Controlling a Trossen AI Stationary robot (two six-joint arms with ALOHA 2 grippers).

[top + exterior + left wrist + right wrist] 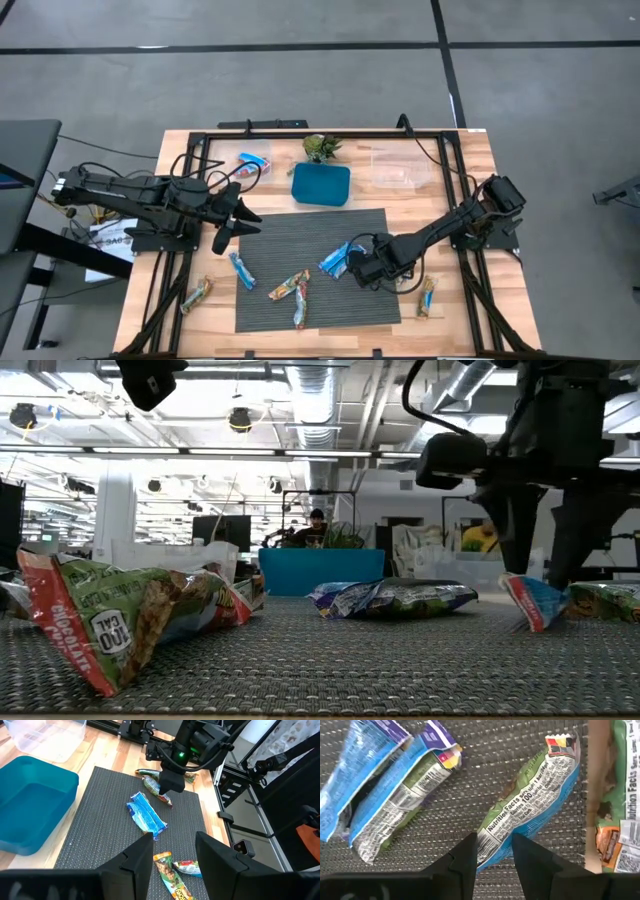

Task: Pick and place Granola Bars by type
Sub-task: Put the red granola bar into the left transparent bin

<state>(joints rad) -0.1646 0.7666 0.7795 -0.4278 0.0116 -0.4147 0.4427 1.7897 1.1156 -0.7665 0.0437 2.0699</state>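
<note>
Grey mat (310,268), blue-green granola bar (530,800) just ahead of right hand (494,851).

Green-and-red granola bar (125,622) near left, blue-green bar (395,598) mid-mat, right pincer (535,575) straddling a blue bar (532,603)

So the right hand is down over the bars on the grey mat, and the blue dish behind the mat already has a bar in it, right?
Not quite. The right hand is down over the bars on the grey mat, but the blue dish is empty, as the high view shows.
</note>
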